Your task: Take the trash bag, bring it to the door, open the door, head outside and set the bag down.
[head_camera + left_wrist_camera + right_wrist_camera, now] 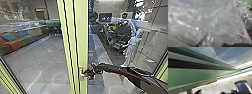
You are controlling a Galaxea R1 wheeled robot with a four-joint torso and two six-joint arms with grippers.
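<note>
Right gripper (90,72) at door handle (81,74), six o'clock in head view; can't tell either gripper's state. See-through trash bag (218,23) in left wrist view, contents blurred.

The door frame (83,45) is pale green, the sofa (12,46) orange, blue and green, the floor (47,57) grey.

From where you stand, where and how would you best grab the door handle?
Probably by the outer part of the handle, approached from the right, where the right end effector is: it seems to jut out from the pale-green post, leaving that side reachable.
</note>
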